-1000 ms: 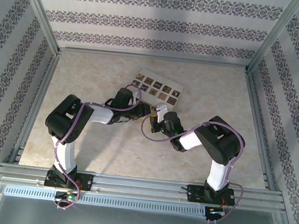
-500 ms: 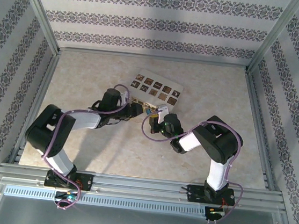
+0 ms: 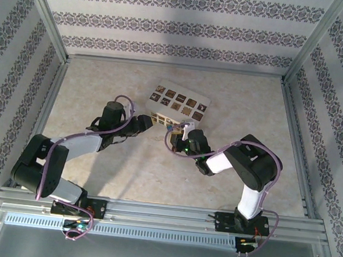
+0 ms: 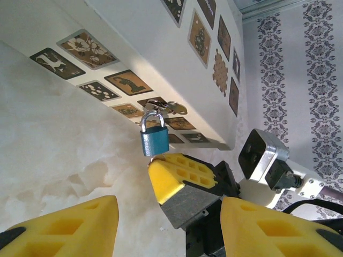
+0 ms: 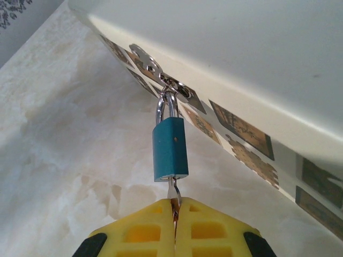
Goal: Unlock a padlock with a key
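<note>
A marbled cream table (image 3: 123, 172) lies between walls papered in dark floral bands. At its far middle sits a shut cream box (image 3: 181, 101) with dark patterned squares, its inside hidden. A silvery hasp (image 5: 161, 75) on the box's near side carries the blue padlock (image 5: 170, 147), hung by its shackle. The right gripper (image 5: 174, 206) is pinched tight on the key (image 5: 172, 190). The key's blade enters the lock's underside and its head is buried between the yellow pads. The left gripper (image 3: 149, 122), left of the lock and apart from it, has its jaws parted and holds nothing. From above, the lock shows as a small blue spot.
</note>
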Controlling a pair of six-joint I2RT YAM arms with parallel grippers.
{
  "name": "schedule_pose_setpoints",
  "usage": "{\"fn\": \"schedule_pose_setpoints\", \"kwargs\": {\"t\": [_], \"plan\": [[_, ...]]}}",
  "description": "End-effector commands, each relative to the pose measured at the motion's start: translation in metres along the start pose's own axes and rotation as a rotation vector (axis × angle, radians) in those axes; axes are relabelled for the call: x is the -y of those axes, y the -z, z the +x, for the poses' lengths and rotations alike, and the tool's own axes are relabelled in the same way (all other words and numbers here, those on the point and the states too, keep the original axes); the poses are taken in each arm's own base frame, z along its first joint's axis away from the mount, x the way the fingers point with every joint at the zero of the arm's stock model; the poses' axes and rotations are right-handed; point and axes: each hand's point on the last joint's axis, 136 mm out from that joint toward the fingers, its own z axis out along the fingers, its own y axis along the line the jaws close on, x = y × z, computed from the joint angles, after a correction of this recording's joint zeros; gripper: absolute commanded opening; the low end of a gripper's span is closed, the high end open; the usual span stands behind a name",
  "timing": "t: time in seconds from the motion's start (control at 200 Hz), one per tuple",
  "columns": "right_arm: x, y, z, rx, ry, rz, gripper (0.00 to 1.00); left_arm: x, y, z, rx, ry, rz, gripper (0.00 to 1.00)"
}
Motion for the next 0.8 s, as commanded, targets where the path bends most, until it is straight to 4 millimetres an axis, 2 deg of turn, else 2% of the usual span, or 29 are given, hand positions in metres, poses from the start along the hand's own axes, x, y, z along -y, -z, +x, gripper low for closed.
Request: {"fn": "schedule_pose_setpoints", "kwargs": {"t": [0.0, 0.365, 0.795], "plan": [[-0.017, 0.003, -0.01, 0.0, -0.087, -0.05, 0.0, -0.008, 0.006, 0.0, 0.006, 0.013, -0.019, 0.53], [-0.031, 0.004, -0.011, -0.032, -0.281, -0.11, 0.0, -0.007, -0.004, 0.0, -0.001, 0.056, 0.023, 0.51], [-0.034, 0.006, -0.018, -0.024, -0.381, -0.123, 0.0, -0.004, -0.029, 0.001, -0.036, 0.115, 0.105, 0.48]]}}
